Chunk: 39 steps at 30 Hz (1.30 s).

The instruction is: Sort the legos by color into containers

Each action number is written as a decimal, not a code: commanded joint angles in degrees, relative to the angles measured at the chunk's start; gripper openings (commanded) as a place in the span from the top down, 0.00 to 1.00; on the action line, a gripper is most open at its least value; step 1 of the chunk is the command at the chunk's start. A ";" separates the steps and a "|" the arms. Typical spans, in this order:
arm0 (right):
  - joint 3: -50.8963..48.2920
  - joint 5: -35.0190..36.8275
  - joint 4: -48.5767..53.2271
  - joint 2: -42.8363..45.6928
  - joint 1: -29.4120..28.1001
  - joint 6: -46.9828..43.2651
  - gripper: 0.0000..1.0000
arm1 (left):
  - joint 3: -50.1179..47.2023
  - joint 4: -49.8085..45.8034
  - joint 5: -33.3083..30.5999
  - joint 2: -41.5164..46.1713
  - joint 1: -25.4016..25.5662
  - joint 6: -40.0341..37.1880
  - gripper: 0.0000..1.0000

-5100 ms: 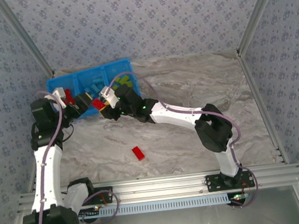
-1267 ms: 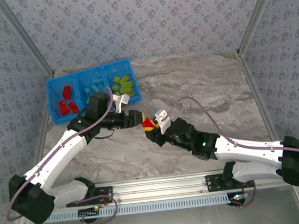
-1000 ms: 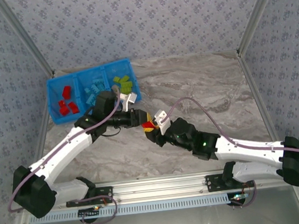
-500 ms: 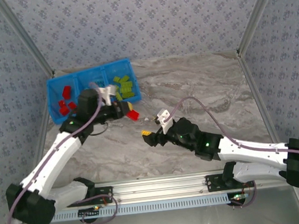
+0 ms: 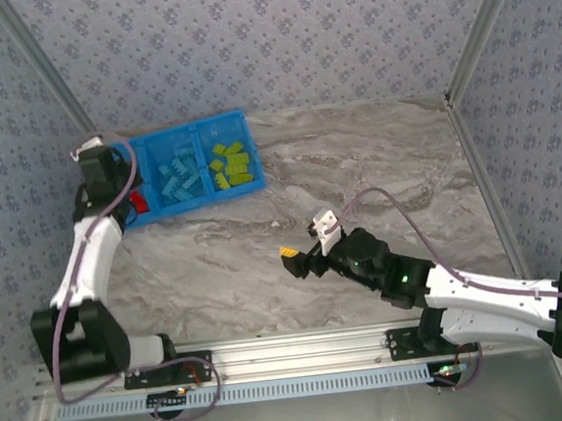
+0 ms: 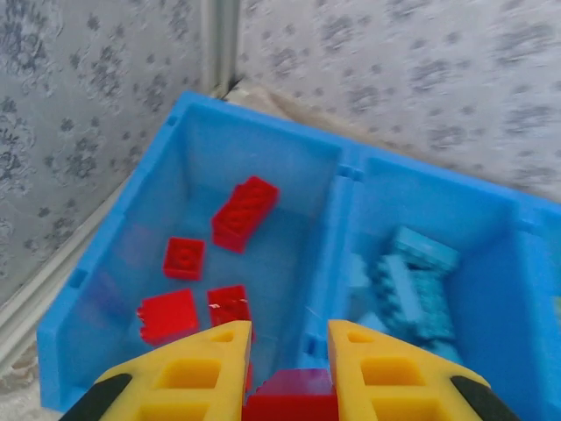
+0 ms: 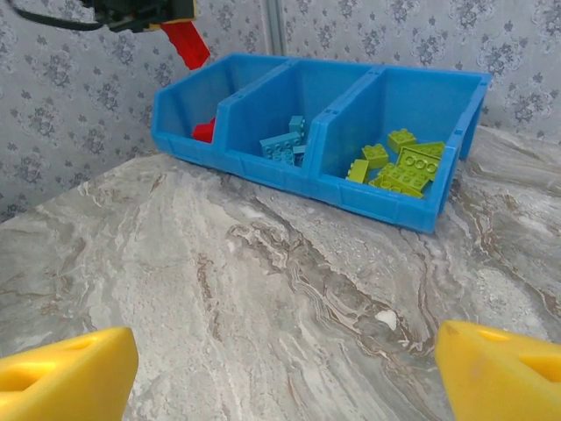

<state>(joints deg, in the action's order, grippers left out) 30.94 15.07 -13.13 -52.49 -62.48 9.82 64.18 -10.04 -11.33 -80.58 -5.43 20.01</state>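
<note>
Now the small red studded plastic brick point(image 6: 289, 402) has changed hands. The left gripper point(image 6: 287, 351), pinched shut on it, hangs seemingly over the red-stocked end compartment point(image 6: 289, 259) of the bright blue plastic tray point(image 6: 263, 140) — release looks next — while the right gripper point(image 7: 280, 373), well apart from the tray, gapes empty.

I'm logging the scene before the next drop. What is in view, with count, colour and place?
tray: one, bright blue, three compartments, far left of the table.
red legos: at least four, red, loose in the left compartment.
held red lego: one, red, above the tray's left end.
light blue legos: small pile, count unclear, middle compartment.
lime legos: pile, count unclear, right compartment.
table: one, grey marbled, under everything.
left gripper: one, yellow fingers, shut on the held red lego.
right gripper: one, yellow fingers, open and empty over bare table.
</note>
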 commanded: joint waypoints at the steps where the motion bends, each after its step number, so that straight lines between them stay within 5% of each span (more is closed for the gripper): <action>1: -0.33 1.08 2.26 2.66 0.17 0.98 0.10 | 9.54 -1.28 0.72 -7.60 -3.48 1.19 0.94; 6: -2.74 1.58 3.28 6.67 0.17 3.16 0.09 | 18.29 -4.66 2.98 -17.77 -4.88 1.00 0.86; 9: -3.49 2.06 4.40 8.32 0.10 4.33 0.09 | 20.37 -5.67 3.98 -20.13 -5.30 2.49 0.63; 13: -3.91 7.05 6.98 9.38 0.23 5.73 0.07 | 17.51 -2.85 7.33 -17.40 -4.84 4.80 0.49; 19: -2.79 13.21 13.00 9.60 4.34 10.44 0.06 | 8.77 0.56 5.92 -6.74 -0.64 6.07 0.48; 24: -1.44 14.57 22.09 9.84 17.71 13.31 0.05 | -6.85 8.41 -1.49 10.03 11.97 2.43 0.48; 28: -0.69 13.22 25.47 8.37 34.93 9.44 0.03 | -18.10 10.57 -9.05 19.72 22.33 -5.54 0.46; 34: -3.67 8.95 14.06 1.76 56.98 0.40 0.01 | -34.98 20.27 -14.13 24.88 24.08 -13.43 0.22; 39: -7.73 6.82 -8.06 -13.47 60.93 -6.12 0.00 | -40.90 31.55 -12.95 18.40 22.30 -22.08 0.03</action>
<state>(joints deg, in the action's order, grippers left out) 25.45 24.38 -6.28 -59.37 -2.13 10.31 23.86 10.48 -22.96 -59.72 18.37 4.40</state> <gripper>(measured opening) 0.992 0.953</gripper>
